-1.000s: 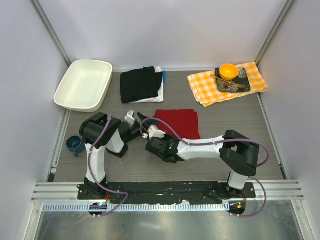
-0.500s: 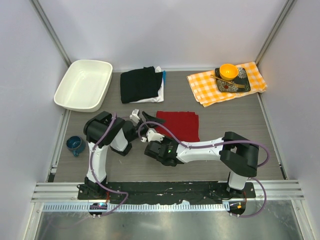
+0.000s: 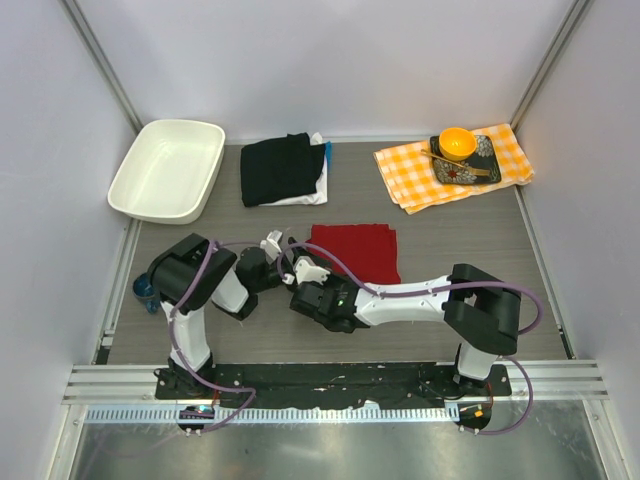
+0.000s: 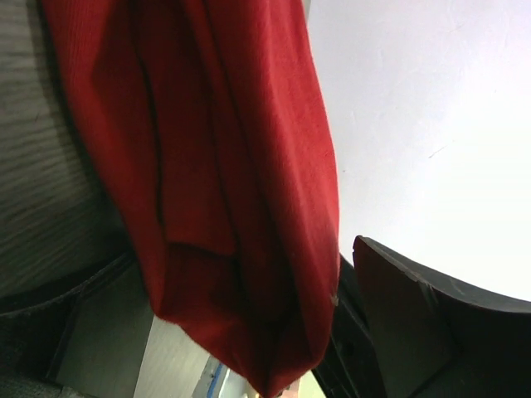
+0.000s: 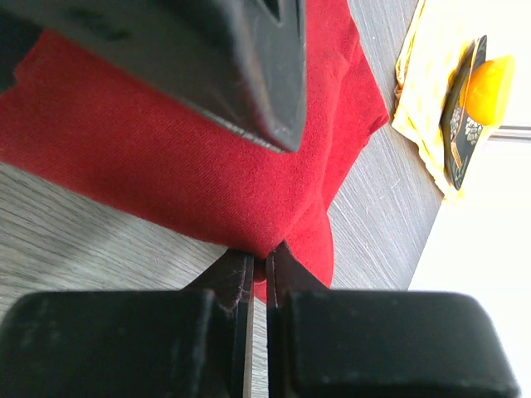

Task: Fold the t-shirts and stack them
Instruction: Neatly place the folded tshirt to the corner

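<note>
The red t-shirt (image 3: 358, 250) lies folded into a flat rectangle near the middle of the bench (image 3: 455, 255). Both arms reach to its near left corner. The right pincer (image 5: 258, 265) has its jaws pressed almost together, and in the right wrist view a thin fold of the red cloth's edge sits pinched between their tips. The rest of the shirt spreads away from that pincer, toward the far right.

The left pincer (image 3: 274, 244) stands just beside the same corner with its jaws spread wide, and it holds nothing. In the left wrist view the red cloth fills the space between the two dark fingers. Whether it touches either of them cannot be told.

Further back, left of centre, a folded black t-shirt (image 3: 282, 168) rests on top of a folded white t-shirt (image 3: 305, 198), whose edges show along the near and right sides. This pair lies well apart from the red shirt.

A white tub (image 3: 186, 126) stands at the far left corner. A blue cup (image 3: 143, 290) sits at the left edge, partly hidden behind the left arm. At the far right, an orange-and-white checked cloth (image 3: 405, 175) carries a dark plate (image 3: 480, 170), and an orange bowl (image 3: 457, 142) rests on the plate. What the cup and bowl contain cannot be told.
</note>
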